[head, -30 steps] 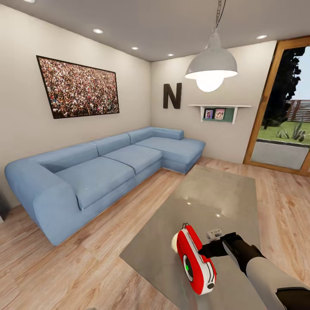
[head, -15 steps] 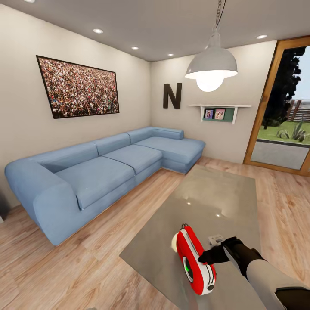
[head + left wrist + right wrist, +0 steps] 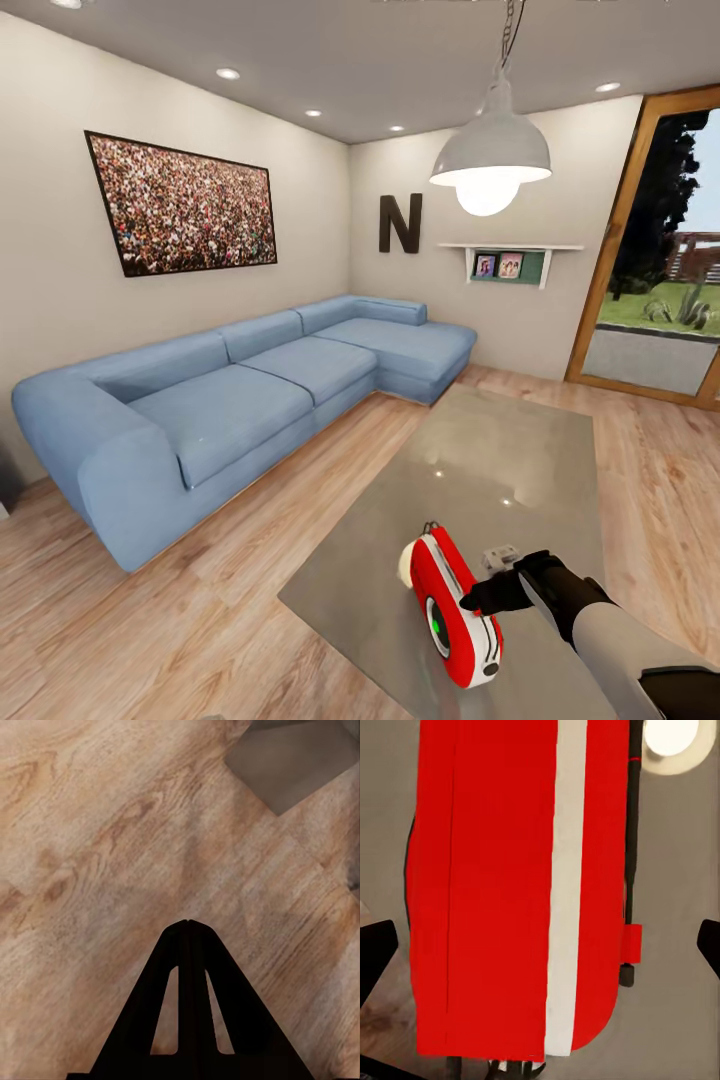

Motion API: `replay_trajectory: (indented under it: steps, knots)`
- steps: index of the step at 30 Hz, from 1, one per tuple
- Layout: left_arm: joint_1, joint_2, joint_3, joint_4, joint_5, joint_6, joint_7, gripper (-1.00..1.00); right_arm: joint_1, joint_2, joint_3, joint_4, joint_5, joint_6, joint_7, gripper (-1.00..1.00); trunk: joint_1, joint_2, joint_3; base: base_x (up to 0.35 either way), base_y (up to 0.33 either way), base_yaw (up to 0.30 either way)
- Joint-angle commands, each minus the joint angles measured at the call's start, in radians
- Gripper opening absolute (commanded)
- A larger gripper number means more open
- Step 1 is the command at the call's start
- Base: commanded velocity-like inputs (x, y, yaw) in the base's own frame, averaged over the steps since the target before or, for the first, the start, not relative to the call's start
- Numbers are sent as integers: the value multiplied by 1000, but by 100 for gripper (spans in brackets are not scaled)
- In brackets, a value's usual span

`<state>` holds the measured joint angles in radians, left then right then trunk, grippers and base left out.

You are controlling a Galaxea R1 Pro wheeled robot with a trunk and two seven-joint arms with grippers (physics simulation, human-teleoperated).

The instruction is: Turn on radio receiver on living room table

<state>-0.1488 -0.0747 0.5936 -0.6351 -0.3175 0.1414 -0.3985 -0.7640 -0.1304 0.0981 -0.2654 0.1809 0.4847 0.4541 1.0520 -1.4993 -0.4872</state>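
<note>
The radio receiver (image 3: 450,605) is a red box with a white edge band. It stands at the near end of the grey glossy table (image 3: 490,460), its round dial glowing green. My right gripper (image 3: 480,597) is at its right side, its black fingertips clear of the radio. In the right wrist view the radio receiver (image 3: 502,885) sits between the two fingers (image 3: 375,952), which stand wide apart, so the right gripper (image 3: 544,949) is open around it. Its thin antenna (image 3: 630,870) runs along one side. My left gripper (image 3: 187,937) is shut, pointing at the wood floor.
A blue L-shaped sofa (image 3: 230,400) runs along the left wall under the crowd picture (image 3: 180,205). A white dome lamp (image 3: 490,150) hangs over the table and is reflected in its top. At right is a glass door (image 3: 665,250). Wood floor (image 3: 200,620) lies between sofa and table.
My right gripper has moved a little nearer to me along the radio's edge since a second ago. It has hardly moved in the last half second. The radio stays in place.
</note>
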Motion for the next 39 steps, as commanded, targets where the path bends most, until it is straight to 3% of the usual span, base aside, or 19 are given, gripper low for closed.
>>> replay_trajectory:
  steps: [1, 19, 39]
  knots:
    - [0, 0, 0, 0, 0, 0, 0, -100, 0, 0, 0, 0, 0, 0, 0, 100, -4, 7, 3, 0, 0, 0]
    - [0, 1, -1, 0, -3, 0, 3, -100, 0, 0, 0, 0, 0, 0, 0, 100, -73, 133, 60, -4, -3, 0]
    - [0, 0, -1, 0, -4, 0, 4, -100, 0, 0, 0, 0, 0, 0, -1, 100, -150, 273, 122, -259, -165, 0]
